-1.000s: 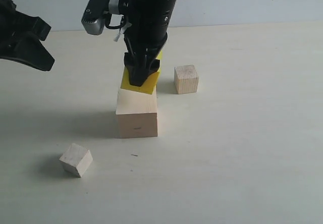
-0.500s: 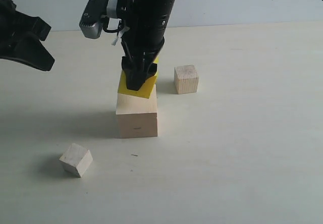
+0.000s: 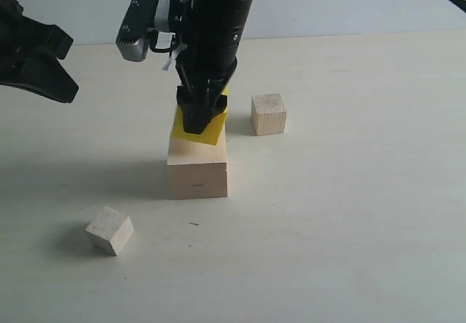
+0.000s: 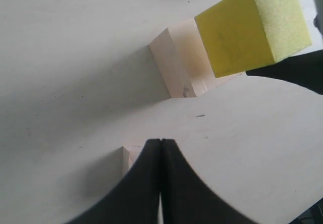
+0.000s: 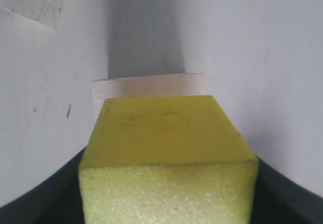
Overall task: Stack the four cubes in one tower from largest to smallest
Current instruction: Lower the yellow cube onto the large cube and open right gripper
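Observation:
My right gripper [image 3: 199, 121] is shut on the yellow cube [image 3: 213, 130] and holds it, a little tilted, right over the large pale wooden cube [image 3: 197, 169]. Whether the two touch I cannot tell. In the right wrist view the yellow cube [image 5: 166, 148] fills the space between the right gripper's [image 5: 169, 196] fingers, with the large cube [image 5: 149, 85] just beyond. The tan cube [image 3: 269, 114] stands to the right of the large cube. The smallest whitish cube [image 3: 110, 230] lies at the front left. My left gripper [image 4: 160, 143] is shut and empty, raised at the far left [image 3: 65, 90].
The left wrist view shows the yellow cube [image 4: 252, 27] over the large cube [image 4: 176, 70] and the whitish cube [image 4: 127, 156] partly hidden behind the shut fingers. The pale table [image 3: 349, 214] ends at a wall behind.
The right gripper has moved the yellow cube down and slightly left, closer over the large cube's top. The left arm and the other cubes have not moved.

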Available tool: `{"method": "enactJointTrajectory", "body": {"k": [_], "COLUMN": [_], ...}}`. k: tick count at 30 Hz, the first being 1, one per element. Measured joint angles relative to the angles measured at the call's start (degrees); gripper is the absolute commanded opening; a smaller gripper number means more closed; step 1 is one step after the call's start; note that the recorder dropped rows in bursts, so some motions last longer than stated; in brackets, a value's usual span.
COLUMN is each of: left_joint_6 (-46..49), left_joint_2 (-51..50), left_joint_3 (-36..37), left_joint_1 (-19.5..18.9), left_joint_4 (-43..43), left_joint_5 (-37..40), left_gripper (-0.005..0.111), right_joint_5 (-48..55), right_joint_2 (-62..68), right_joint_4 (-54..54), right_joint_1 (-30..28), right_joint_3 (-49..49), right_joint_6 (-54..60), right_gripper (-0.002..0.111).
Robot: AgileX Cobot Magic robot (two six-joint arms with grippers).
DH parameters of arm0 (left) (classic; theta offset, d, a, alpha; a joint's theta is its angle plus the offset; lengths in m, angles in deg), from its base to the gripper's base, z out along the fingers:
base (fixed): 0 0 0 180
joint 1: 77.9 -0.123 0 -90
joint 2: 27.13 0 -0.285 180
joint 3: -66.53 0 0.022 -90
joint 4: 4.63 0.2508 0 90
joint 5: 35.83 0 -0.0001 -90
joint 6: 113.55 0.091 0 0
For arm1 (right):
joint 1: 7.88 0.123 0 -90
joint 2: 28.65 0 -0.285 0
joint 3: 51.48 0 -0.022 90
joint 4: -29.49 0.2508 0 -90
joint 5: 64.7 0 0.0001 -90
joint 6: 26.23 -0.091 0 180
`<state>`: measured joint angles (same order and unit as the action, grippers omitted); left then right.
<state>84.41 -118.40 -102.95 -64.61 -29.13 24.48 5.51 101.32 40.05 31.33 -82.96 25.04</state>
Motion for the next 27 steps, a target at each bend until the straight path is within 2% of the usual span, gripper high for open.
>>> {"method": "enactJointTrajectory", "body": {"k": [9, 27], "left_joint_6": [0.00, 0.79], "left_joint_2": [0.00, 0.00], "left_joint_3": [0.00, 0.00], "left_joint_1": [0.00, 0.00], "left_joint_4": [0.00, 0.00], "left_joint_5": [0.56, 0.67], "left_gripper": [0.000, 0.000], "right_joint_5": [0.00, 0.00], "right_joint_2": [0.90, 0.90], "right_joint_4": [-2.48, 1.18], "right_joint_1": [0.00, 0.00], "right_joint_3": [1.76, 1.76], "right_joint_6": [0.70, 2.28], "right_gripper": [0.000, 0.000]}}
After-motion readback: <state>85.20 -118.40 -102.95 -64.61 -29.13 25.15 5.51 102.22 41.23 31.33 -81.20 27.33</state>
